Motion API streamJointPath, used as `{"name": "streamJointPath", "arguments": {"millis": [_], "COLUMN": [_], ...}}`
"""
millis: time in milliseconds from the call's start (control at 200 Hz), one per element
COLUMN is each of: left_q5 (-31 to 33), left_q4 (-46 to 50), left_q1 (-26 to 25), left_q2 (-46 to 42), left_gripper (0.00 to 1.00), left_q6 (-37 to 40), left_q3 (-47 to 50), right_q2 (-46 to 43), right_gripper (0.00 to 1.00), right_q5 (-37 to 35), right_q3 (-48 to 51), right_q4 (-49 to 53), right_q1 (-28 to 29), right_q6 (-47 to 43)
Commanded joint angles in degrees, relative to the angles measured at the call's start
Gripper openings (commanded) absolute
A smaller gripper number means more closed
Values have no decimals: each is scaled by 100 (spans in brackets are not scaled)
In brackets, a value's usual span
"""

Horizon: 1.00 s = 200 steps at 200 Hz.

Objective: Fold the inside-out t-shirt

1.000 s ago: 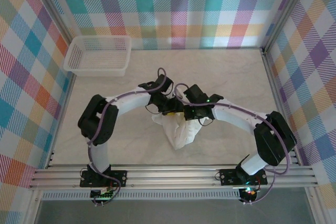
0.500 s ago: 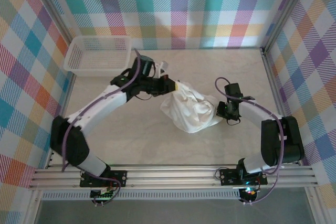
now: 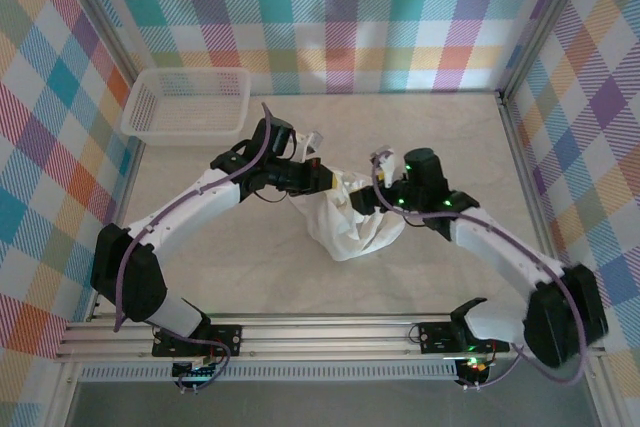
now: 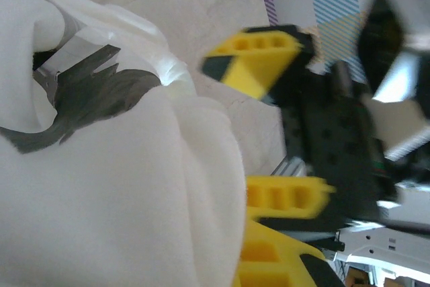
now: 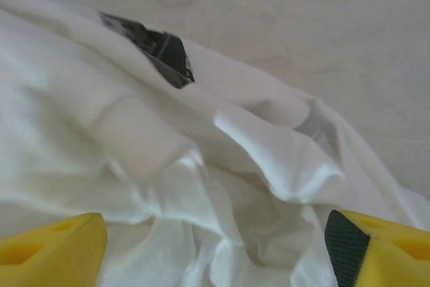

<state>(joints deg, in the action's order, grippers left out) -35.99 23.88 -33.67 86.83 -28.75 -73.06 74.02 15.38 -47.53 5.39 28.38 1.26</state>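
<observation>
Crumpled inside-out t-shirt (image 3: pixel 350 225) heaped on worktop (image 3: pixel 450 137) between the end effectors, edge grasped by clenched left end effector (image 3: pixel 328 182), right end effector (image 3: pixel 378 192) released, spread above folds, mesh basket (image 3: pixel 185 105) set well beyond the left one.

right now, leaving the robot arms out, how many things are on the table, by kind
t-shirt: 1
basket: 1
total: 2
</observation>
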Motion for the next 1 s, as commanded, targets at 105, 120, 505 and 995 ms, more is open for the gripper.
{"name": "streamJointPath", "arguments": {"millis": [105, 120, 505, 995], "left_q5": [20, 97, 512, 3431], "left_q4": [234, 348, 807, 749], "left_q1": [-4, 18, 1301, -548], "left_q2": [-331, -365, 38, -1704], "left_gripper": [0, 0, 27, 51], "left_q6": [271, 321, 1042, 2329], "left_q3": [-193, -199, 401, 1074], "right_q2": [1396, 1399, -317, 253], "right_gripper": [22, 13, 0, 0], "right_q5": [254, 301, 3931, 3774], "right_q3": [-980, -1043, -921, -1318], "right_q4": [-88, -39, -713, -59], "right_q1": [106, 105, -228, -263], "right_q6": [245, 293, 2595, 2361]}}
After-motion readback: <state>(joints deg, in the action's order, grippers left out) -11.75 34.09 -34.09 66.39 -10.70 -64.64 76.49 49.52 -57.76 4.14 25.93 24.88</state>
